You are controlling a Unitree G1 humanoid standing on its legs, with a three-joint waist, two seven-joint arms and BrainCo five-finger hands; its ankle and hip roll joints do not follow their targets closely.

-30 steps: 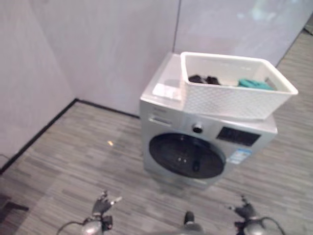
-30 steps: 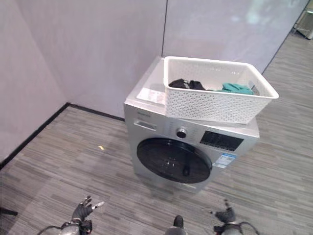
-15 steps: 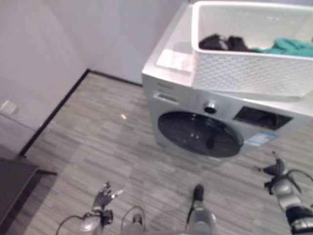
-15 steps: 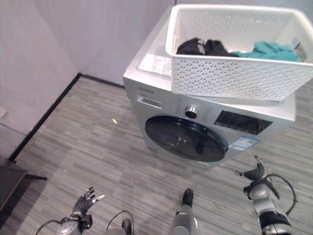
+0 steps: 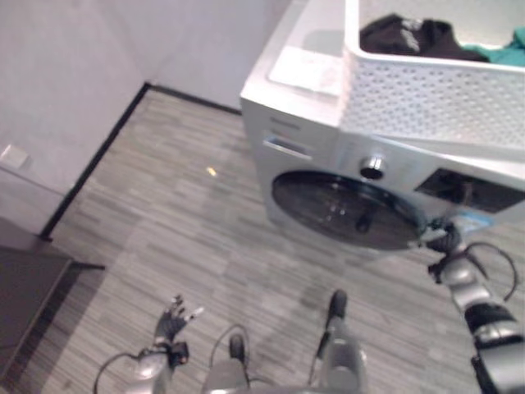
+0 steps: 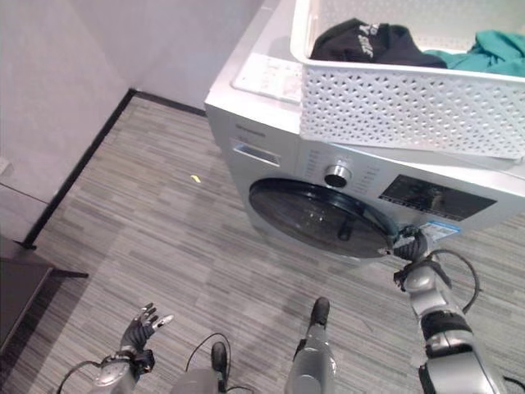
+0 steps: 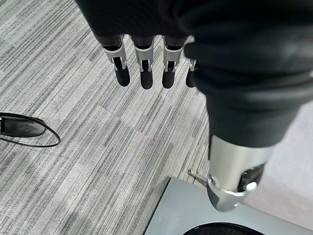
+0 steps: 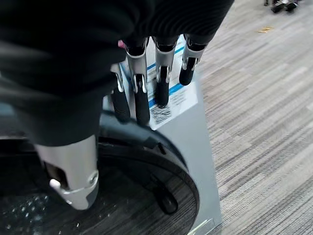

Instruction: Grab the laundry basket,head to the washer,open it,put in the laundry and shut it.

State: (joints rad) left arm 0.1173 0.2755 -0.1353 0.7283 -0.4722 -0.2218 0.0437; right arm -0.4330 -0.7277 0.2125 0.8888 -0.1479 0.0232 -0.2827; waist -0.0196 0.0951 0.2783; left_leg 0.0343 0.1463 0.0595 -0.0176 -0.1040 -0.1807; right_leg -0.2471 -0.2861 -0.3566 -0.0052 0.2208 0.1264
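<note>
Fingers (image 8: 142,100) of the right hand (image 6: 410,246) straight at the washer (image 6: 271,139) door rim (image 8: 146,149); laundry basket (image 6: 410,115) on top.

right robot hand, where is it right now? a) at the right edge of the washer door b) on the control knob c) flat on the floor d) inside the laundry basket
a: the right robot hand is raised to the right rim of the dark round washer door, its straight fingers reaching the rim in the right wrist view, while the laundry basket sits on top of the washer.
</note>
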